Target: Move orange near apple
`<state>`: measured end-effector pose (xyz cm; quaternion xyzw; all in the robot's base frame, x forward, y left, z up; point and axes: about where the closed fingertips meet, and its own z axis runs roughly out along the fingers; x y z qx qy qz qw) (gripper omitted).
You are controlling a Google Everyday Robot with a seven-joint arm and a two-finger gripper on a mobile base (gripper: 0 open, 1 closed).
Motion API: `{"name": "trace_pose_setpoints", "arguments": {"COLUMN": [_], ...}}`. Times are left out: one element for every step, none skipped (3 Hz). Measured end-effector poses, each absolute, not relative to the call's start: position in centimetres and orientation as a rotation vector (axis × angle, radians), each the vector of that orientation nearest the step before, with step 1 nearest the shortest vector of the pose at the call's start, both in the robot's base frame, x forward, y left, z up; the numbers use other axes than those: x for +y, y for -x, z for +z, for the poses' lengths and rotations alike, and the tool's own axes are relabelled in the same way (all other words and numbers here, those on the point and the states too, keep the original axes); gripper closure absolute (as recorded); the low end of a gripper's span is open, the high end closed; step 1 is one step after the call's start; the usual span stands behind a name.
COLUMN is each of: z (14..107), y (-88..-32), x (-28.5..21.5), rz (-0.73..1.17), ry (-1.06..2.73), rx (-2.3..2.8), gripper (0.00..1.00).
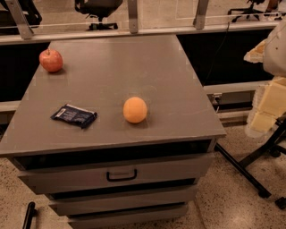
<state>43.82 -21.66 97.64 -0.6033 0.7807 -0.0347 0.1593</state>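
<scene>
Seemingly gripper at right, orange (135, 110), apple (51, 60) atop drawers (67, 176)

- Before me stands a grey metal cabinet (111, 67), its flat top filling the middle of the frame.
- Its grey drawers (111, 192) stack along the bottom; the top one has a dark loop handle (121, 175).
- I see speckled stone floor (223, 201) at lower right, crossed by black stand legs (241, 167).
- A black office chair (98, 9) sits at the top, behind a metal-posted railing (132, 18).
- The light is warm and dim.

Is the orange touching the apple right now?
No, the orange sits near the front edge, apart from the apple at the back left corner; the hand is partly in view at the right edge.
</scene>
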Motion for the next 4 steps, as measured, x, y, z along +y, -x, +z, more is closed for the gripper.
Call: {"name": "trace_pose_setpoints", "arguments": {"z": [97.6, 97.3, 96.4, 95.7], "y": [-43.8, -45.2, -47.4, -49.6], "x": [-21.7, -19.8, -16.5, -12.5], "rz": [-0.099, -0.082, -0.053, -0.011], "ry": [1.724, 1.759, 1.830, 1.908], "rx": [2.231, 2.176, 2.097, 2.002], "gripper": [0.00, 0.00, 0.00, 0.00]}}
